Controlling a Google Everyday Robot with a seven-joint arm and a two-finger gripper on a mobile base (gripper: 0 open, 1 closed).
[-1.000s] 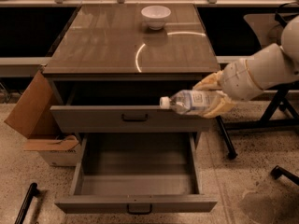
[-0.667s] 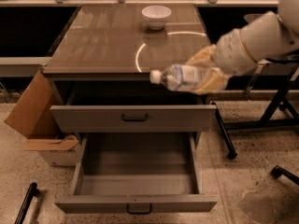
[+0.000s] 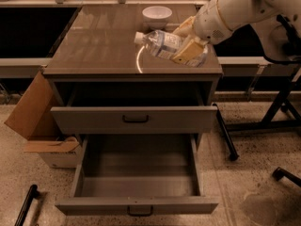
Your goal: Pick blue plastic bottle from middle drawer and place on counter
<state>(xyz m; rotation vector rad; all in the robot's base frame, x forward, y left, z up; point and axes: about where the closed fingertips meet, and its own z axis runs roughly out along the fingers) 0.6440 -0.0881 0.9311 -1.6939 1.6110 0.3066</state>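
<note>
The blue plastic bottle [image 3: 159,40] is clear with a white cap pointing left. It lies tilted in my gripper [image 3: 186,46], just above the right half of the counter [image 3: 99,41]. My gripper reaches in from the upper right on the white arm, and its yellowish fingers [image 3: 188,53] are shut around the bottle's body. The middle drawer [image 3: 136,205] stands pulled far out at the bottom, and its inside shows empty. The shallower drawer [image 3: 134,119] above it is pulled out a little.
A white bowl [image 3: 156,13] stands at the back of the counter, just behind the bottle. An open cardboard box [image 3: 35,121] sits on the floor to the left. Dark stand legs [image 3: 277,121] are to the right, and a dark bar [image 3: 26,205] is at lower left.
My gripper has lifted the bottle from in front of the upper drawer up and back over the counter top, toward the bowl. The drawers have not moved.
</note>
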